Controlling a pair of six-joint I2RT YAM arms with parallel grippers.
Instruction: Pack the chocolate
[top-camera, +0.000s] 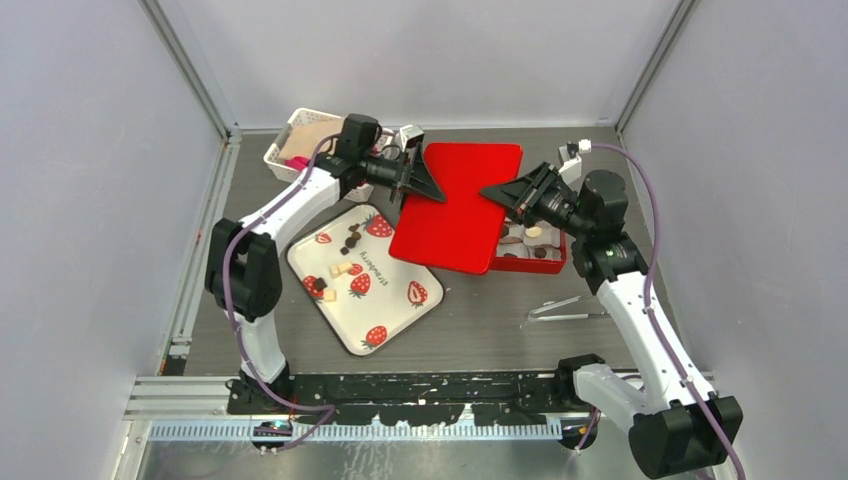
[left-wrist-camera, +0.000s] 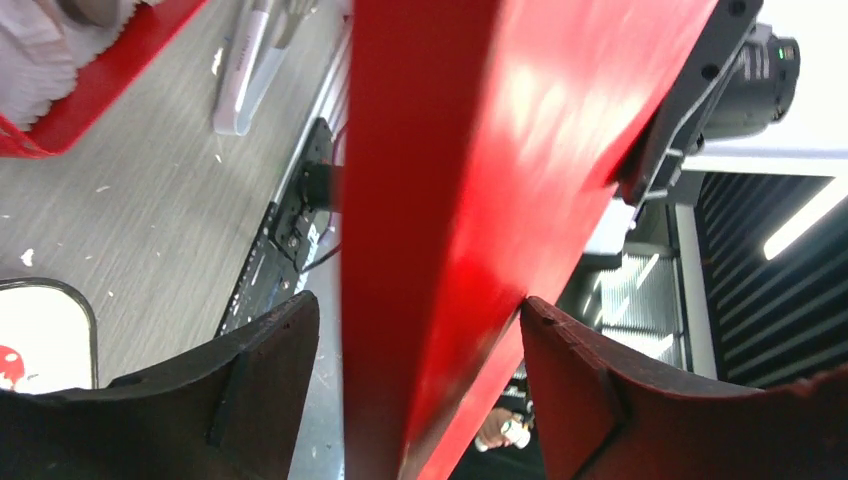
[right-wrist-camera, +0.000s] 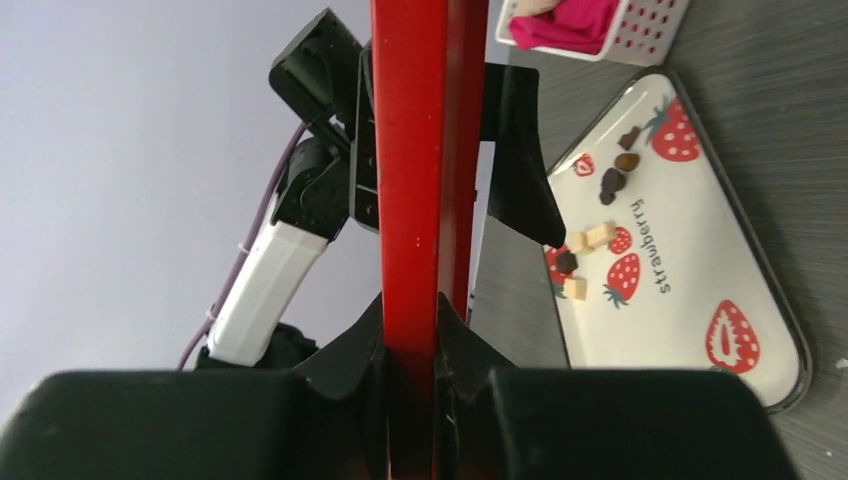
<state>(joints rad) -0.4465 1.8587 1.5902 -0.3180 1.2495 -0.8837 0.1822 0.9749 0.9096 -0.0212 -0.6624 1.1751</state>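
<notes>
Overhead, the left gripper (top-camera: 436, 192) and right gripper (top-camera: 489, 191) meet at a red lid (top-camera: 455, 218); chocolate (top-camera: 353, 239) lies on the strawberry tray (top-camera: 395, 282). Left wrist: fingers (left-wrist-camera: 265, 375) spread wide around the lid (a gap shows). Right wrist: fingers (right-wrist-camera: 350, 355) pinch its edge.

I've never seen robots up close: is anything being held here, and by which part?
The right gripper pinches the red lid by the edge nearest it. The left gripper straddles the opposite edge, jaws apart, not clamping it.
</notes>
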